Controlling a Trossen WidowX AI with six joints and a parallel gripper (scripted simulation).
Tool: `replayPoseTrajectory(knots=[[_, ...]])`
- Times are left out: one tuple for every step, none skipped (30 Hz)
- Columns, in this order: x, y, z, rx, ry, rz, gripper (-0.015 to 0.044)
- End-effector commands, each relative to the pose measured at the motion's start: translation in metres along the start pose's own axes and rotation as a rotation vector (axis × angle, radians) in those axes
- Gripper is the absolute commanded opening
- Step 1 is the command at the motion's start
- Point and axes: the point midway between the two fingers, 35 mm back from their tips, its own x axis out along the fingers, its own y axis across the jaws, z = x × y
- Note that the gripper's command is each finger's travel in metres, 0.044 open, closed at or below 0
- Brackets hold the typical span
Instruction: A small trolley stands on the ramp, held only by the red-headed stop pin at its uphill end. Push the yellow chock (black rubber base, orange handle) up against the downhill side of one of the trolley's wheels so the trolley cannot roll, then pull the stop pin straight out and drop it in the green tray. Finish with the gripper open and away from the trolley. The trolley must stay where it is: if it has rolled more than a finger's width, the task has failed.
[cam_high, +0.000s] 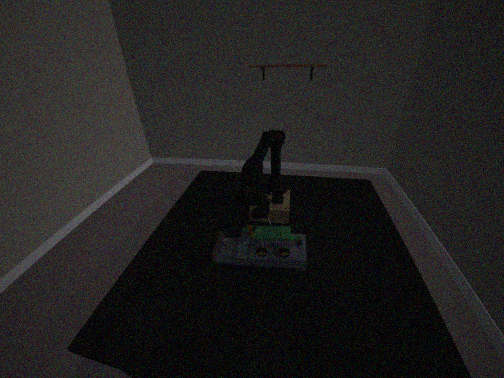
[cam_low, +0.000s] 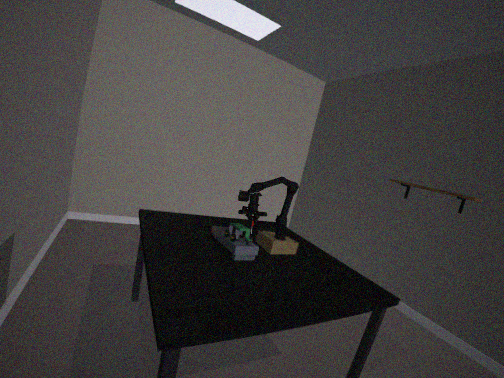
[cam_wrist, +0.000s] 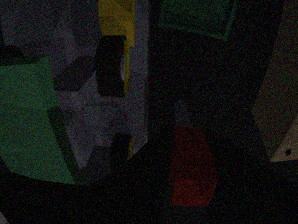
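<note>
The green trolley (cam_high: 272, 231) (cam_low: 243, 230) (cam_wrist: 25, 130) stands on the grey ramp (cam_high: 230, 256) (cam_low: 246, 253) (cam_wrist: 141, 90). In the wrist view, two dark wheels with yellow hubs show on its near side. A yellow block, apparently the chock (cam_wrist: 117, 20) (cam_high: 249, 230), lies close against the upper wheel; its base and exact contact are too dark to tell. My gripper (cam_wrist: 185, 135) (cam_low: 253, 231) is shut on the red-headed stop pin (cam_wrist: 194, 150) (cam_low: 253, 223). The pin is off the ramp, held beside it, its grey shaft showing beyond the head. The fingers are mostly hidden in darkness.
The green tray (cam_wrist: 200, 31) shows at the top of the wrist view, beyond the pin and right of the ramp. The tan block (cam_high: 280, 216) (cam_low: 282, 245) (cam_wrist: 275, 90) stands beside the ramp under the arm. The black table (cam_high: 280, 320) (cam_low: 240, 300) carries everything.
</note>
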Motion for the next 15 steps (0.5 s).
replayPoseTrajectory(knots=[[-0.003, 0.0, 0.015, -0.001, -0.006, 0.002, 0.0], [-0.004, 0.0, 0.019, -0.001, -0.007, 0.002, 0.0], [-0.004, 0.0, 0.023, -0.001, -0.007, 0.002, 0.0], [-0.005, -0.001, 0.027, -0.001, -0.008, 0.002, 0.0], [-0.005, -0.001, 0.031, -0.001, -0.008, 0.002, 0.0], [-0.006, -0.001, 0.035, -0.001, -0.008, 0.002, 0.0], [-0.007, -0.001, 0.039, -0.001, -0.009, 0.002, 0.0], [-0.007, -0.001, 0.043, -0.001, -0.009, 0.002, 0.0], [-0.008, -0.002, 0.047, -0.001, -0.009, 0.002, 0.0], [-0.009, -0.002, 0.051, -0.001, -0.01, 0.002, 0.0], [-0.009, -0.002, 0.055, -0.001, -0.01, 0.002, 0.0], [-0.01, -0.002, 0.059, -0.001, -0.01, 0.002, 0.0], [-0.011, -0.002, 0.064, -0.001, -0.011, 0.002, 0.0], [-0.012, -0.002, 0.068, -0.001, -0.011, 0.002, 0.0], [-0.013, -0.002, 0.071, -0.001, -0.012, 0.002, 0.0]])
